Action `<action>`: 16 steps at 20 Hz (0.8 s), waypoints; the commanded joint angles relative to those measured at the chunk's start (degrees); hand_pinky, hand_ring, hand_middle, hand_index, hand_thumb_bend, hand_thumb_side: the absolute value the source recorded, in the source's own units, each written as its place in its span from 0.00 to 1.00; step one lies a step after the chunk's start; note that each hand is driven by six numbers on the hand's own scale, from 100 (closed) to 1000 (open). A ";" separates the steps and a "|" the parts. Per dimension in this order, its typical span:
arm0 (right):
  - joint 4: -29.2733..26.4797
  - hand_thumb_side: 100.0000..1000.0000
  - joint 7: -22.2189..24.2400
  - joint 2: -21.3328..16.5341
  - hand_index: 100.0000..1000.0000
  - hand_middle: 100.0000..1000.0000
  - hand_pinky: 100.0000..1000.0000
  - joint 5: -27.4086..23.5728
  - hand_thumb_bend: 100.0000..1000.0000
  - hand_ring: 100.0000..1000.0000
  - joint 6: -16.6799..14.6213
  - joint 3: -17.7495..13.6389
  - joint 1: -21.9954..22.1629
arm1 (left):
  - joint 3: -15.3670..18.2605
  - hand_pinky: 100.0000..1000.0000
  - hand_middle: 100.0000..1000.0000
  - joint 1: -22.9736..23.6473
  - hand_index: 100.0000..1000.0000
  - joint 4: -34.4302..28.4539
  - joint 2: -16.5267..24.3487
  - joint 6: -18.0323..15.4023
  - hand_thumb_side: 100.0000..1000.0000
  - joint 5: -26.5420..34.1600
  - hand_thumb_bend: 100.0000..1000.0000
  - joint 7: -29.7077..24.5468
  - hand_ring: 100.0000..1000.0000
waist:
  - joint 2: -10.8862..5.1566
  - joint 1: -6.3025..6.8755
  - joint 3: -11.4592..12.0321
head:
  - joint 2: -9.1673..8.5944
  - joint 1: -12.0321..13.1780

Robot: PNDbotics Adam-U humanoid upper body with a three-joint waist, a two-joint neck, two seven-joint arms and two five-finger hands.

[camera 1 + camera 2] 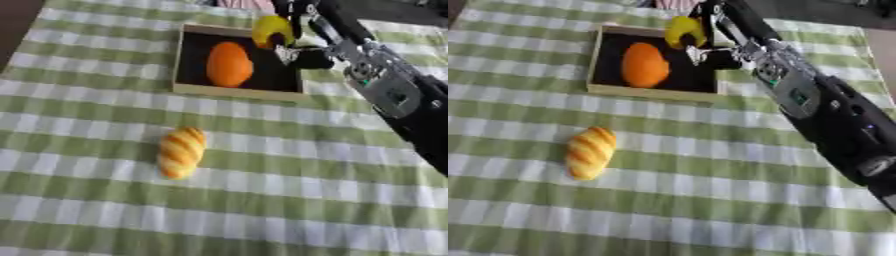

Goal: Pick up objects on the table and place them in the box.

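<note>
One right hand (293, 42) holds yellow object (271, 30) over box (236, 91) edge.

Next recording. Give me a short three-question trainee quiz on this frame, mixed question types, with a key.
1. True or false: the orange object lies inside the box.
2. Which hand holds the yellow object? A. left B. right
3. Fill in: the striped bread roll lies on the ____ cloth, outside the box.

Key: 1 true. 2 B, the right hand is curled round it over the box's far right corner. 3 green and white checked.
</note>
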 commanded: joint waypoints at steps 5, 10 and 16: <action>0.44 0.16 4.90 -0.85 0.89 0.79 0.95 5.66 0.00 1.00 0.30 -0.37 -0.45 | 0.73 0.72 0.58 -0.30 0.80 -0.53 0.85 0.46 0.52 0.41 0.00 -0.45 0.69 | -1.19 0.07 -0.20 | -0.50 0.04; -0.23 0.15 8.97 -1.05 0.95 0.86 1.00 7.07 0.00 1.00 1.19 -1.23 -0.79 | 0.54 0.72 0.58 -0.29 0.80 -0.59 0.78 0.75 0.52 0.45 0.00 -0.85 0.69 | -1.40 0.23 -0.47 | -0.15 0.31; -2.82 0.05 10.41 -2.40 0.95 0.86 1.00 5.05 0.00 1.00 0.86 -2.15 -1.11 | 0.39 0.72 0.58 0.07 0.80 -0.42 0.78 0.81 0.52 0.51 0.00 -0.92 0.69 | -2.15 0.80 -0.89 | 0.65 0.57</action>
